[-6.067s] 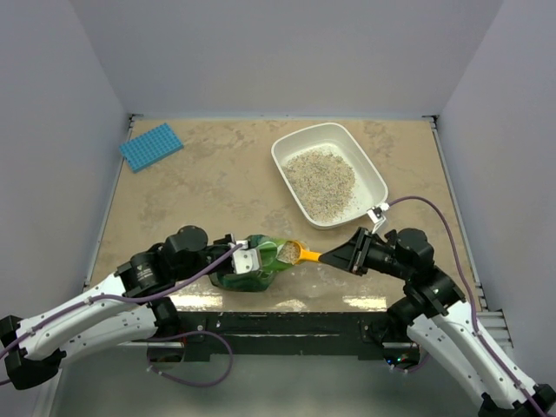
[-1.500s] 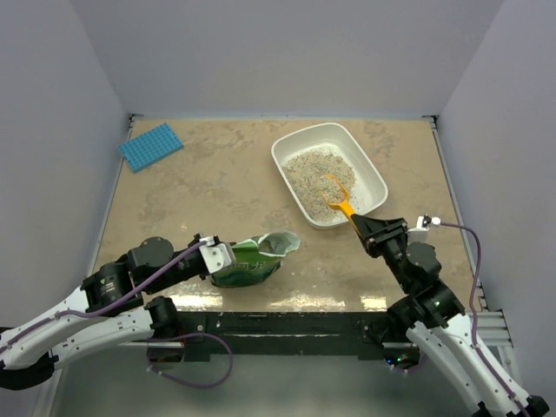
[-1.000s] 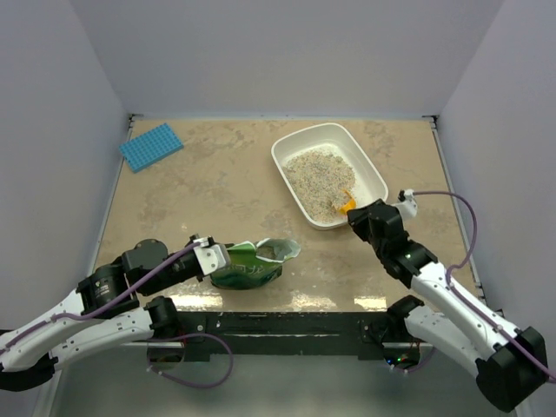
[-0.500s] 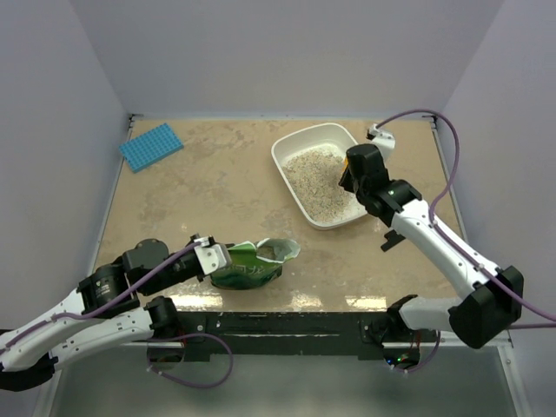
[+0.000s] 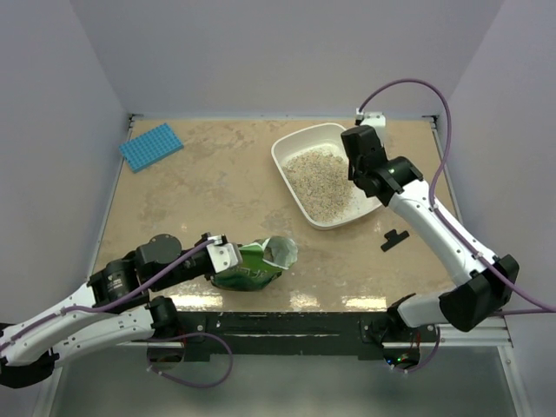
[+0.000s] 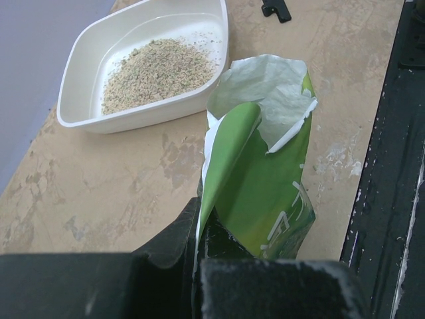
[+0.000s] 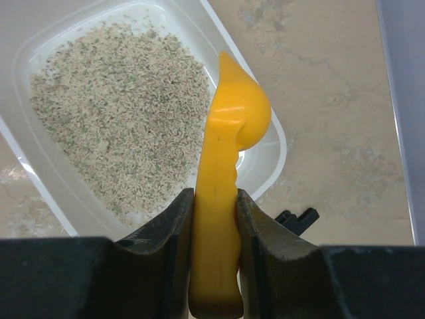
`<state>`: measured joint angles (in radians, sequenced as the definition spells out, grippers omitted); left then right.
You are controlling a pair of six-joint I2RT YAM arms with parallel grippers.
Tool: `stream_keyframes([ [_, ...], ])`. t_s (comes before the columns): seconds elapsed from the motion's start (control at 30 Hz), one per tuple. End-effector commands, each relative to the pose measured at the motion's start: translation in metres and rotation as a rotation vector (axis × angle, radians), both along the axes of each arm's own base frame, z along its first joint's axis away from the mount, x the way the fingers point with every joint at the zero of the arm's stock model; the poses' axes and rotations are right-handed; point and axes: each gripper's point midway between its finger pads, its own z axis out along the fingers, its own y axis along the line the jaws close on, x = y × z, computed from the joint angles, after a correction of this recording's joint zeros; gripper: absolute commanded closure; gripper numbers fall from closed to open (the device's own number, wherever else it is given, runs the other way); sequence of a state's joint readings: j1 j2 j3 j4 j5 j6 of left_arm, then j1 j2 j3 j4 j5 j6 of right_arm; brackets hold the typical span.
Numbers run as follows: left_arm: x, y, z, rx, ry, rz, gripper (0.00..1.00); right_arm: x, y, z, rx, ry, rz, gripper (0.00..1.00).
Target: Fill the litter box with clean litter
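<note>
1. My right pincer is clamped tight on the handle of the orange-yellow plastic scoop, one finger on each side of it
2. And that scoop is out over the white shallow rectangular plastic litter box, turned edge-on to my wrist view, its bowl hanging above the inside of the box next to the rim; I cannot see into the bowl
3. The litter box sits on the far right part of the beige marbled worktop, angled to the worktop's edges
4. Inside it, the pale beige-grey sandy litter lies in a loose heap over most of the floor, with bare white plastic showing along the walls and corners
5. Over on the other side, my left pincer is closed down on the edge of the green glossy pouch bag, near the front edge of the worktop and well apart from the litter box
6. The bag's torn mouth gapes open towards the box, white lining on show
7. A small black piece lies on the worktop just beside the box's near right corner
8. Far left corner: a flat blue gridded mat, alone, well apart from everything else
</note>
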<state>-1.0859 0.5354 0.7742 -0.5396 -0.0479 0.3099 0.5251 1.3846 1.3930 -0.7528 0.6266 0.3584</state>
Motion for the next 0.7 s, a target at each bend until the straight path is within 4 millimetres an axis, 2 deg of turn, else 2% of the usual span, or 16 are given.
stream_keyframes([
  [0.0, -0.003, -0.011, 0.029, -0.085, -0.033, -0.040, 1.00, -0.008, 0.009, 0.049, 0.021, -0.061, 0.116, 1.00],
  [0.03, -0.003, -0.011, 0.029, -0.083, -0.034, -0.043, 1.00, -0.010, 0.016, 0.063, 0.065, -0.089, 0.151, 1.00],
  [0.07, -0.003, -0.010, 0.031, -0.083, -0.040, -0.043, 1.00, -0.020, 0.032, 0.077, 0.152, -0.109, 0.243, 1.00],
  [0.13, -0.001, -0.010, 0.029, -0.071, -0.039, -0.037, 1.00, -0.033, 0.048, 0.098, 0.248, -0.139, 0.338, 1.00],
  [0.17, -0.001, -0.011, 0.030, -0.068, -0.039, -0.038, 1.00, -0.049, 0.064, 0.109, 0.339, -0.135, 0.430, 1.00],
  [0.23, 0.000, -0.011, 0.029, -0.061, -0.038, -0.035, 1.00, -0.068, 0.077, 0.108, 0.415, -0.093, 0.507, 1.00],
  [0.27, 0.001, -0.012, 0.029, -0.056, -0.035, -0.034, 1.00, -0.085, 0.084, 0.113, 0.464, -0.081, 0.574, 1.00],
  [0.3, 0.001, -0.012, 0.028, -0.053, -0.034, -0.032, 1.00, -0.094, 0.086, 0.104, 0.480, -0.042, 0.598, 1.00],
  [0.37, 0.002, -0.014, 0.029, -0.055, -0.030, -0.029, 1.00, -0.110, 0.088, 0.105, 0.522, -0.030, 0.629, 1.00],
  [0.4, 0.002, -0.014, 0.030, -0.060, -0.028, -0.028, 1.00, -0.128, 0.092, 0.110, 0.570, -0.025, 0.692, 1.00],
  [0.47, 0.004, -0.015, 0.030, -0.067, -0.022, -0.018, 1.00, -0.145, 0.095, 0.116, 0.607, -0.013, 0.740, 1.00],
  [0.5, 0.005, -0.015, 0.028, -0.062, -0.021, -0.014, 1.00, -0.160, 0.095, 0.121, 0.631, -0.005, 0.779, 1.00],
  [0.67, 0.007, -0.016, 0.033, -0.074, -0.022, -0.003, 1.00, -0.197, 0.089, 0.135, 0.682, 0.027, 0.845, 1.00],
])
